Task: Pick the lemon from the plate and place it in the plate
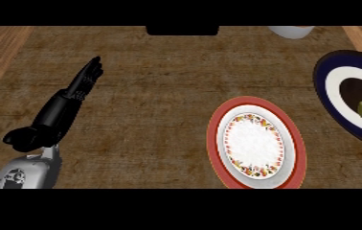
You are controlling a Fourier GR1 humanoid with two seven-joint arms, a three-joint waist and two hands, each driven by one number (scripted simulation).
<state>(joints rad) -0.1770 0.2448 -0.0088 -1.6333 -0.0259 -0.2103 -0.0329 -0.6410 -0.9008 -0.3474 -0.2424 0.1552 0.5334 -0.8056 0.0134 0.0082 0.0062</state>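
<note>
While the left hand [60, 110] stands at the left of the frame with its fingers straight and released, holding nothing, the red-rimmed plate [214, 133] lies at lower centre-right on the brown counter [155, 104], showing a flowered white middle. A dark blue plate [324, 83] is cut off by the right edge. A yellow-green sliver at that edge, possibly the lemon [359, 107], sits on its dark middle, well apart from the hand.
</note>
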